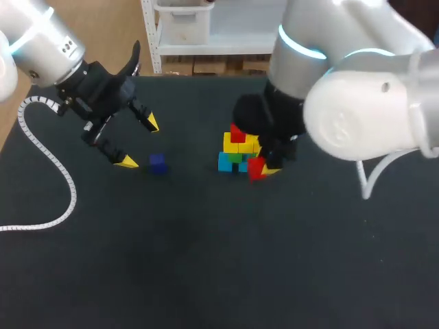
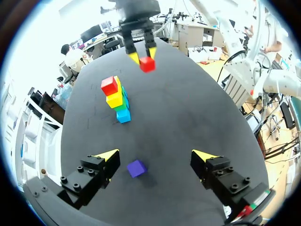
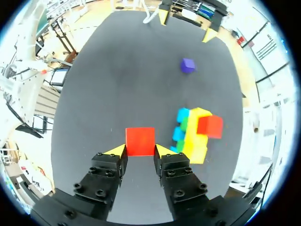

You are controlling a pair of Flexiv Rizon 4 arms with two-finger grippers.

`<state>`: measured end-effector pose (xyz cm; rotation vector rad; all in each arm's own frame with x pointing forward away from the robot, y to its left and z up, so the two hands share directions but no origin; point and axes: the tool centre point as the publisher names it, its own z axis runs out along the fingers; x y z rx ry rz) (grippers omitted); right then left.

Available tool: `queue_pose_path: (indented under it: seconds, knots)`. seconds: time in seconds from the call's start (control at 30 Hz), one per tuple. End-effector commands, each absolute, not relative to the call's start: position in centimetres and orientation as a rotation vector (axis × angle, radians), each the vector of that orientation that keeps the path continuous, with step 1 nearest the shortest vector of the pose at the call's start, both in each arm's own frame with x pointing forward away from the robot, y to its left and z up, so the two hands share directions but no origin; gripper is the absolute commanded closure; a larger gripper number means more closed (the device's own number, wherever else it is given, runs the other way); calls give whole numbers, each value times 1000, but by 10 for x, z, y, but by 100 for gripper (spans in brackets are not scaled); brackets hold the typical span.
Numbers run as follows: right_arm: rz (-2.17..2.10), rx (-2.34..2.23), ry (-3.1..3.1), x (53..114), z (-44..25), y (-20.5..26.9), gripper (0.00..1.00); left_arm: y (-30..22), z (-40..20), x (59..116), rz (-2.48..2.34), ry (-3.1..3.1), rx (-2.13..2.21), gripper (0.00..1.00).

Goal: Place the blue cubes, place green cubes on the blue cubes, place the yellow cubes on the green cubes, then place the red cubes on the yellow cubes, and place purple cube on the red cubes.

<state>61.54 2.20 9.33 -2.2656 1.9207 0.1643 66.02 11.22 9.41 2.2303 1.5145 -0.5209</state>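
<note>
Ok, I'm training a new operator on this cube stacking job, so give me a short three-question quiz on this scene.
1. What does the right hand hold? A) a red cube B) a green cube C) nothing
2. True or false: the purple cube sits on top of the stack.
3. Fill in: the left hand is ___ (open or shut).

Key: 1 A. 2 False, it lies on the table ahead of the left hand. 3 open.
</note>
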Motion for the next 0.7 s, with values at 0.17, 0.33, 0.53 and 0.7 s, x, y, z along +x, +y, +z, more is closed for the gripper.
queue_pose_path:
  seconds: [0.17,0.33,0.53,0.7]
  knots:
    - [66,-2167,1971,641,107,-8,100,113,93,660,-519,1509,2228,0]
    - [106,-2090,2015,664,105,-23,100,113,93,660,-519,1509,2228,0]
    - [108,-2025,2047,691,106,-32,100,113,93,660,-519,1509,2228,0]
    - [114,-2028,2044,704,106,-25,100,113,93,660,-519,1509,2228,0]
